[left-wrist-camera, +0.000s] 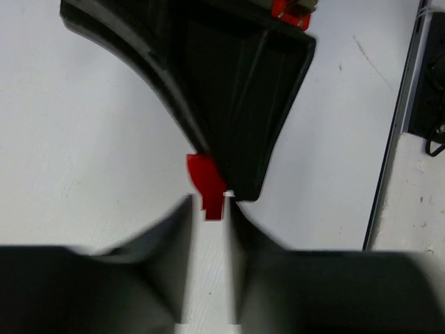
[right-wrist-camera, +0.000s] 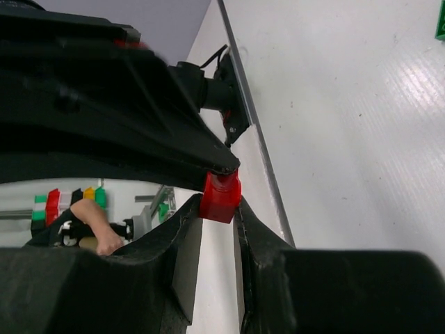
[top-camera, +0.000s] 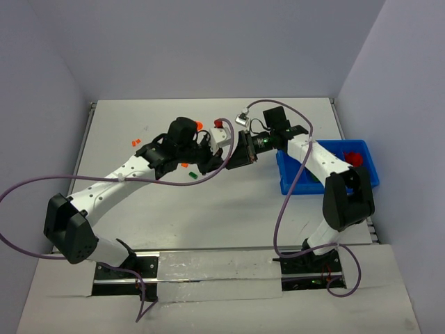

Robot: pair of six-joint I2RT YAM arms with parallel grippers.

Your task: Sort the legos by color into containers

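Note:
My two grippers meet tip to tip above the middle of the table. A red lego point(right-wrist-camera: 221, 197) is pinched between the fingertips of my right gripper point(right-wrist-camera: 219, 209), which is shut on it. From the left wrist the same red lego point(left-wrist-camera: 206, 184) sits at the tips of my left gripper point(left-wrist-camera: 208, 202), whose jaws stand slightly apart with a gap beside it. From above, the left gripper point(top-camera: 217, 158) and right gripper point(top-camera: 235, 153) hide the brick. The blue bin point(top-camera: 292, 182) lies at the right, with red legos point(top-camera: 356, 158) in one compartment.
Loose legos lie behind and under the left arm: orange ones point(top-camera: 199, 125) point(top-camera: 135, 141) and a green one point(top-camera: 184, 165) point(top-camera: 191, 176). Walls close the table on both sides.

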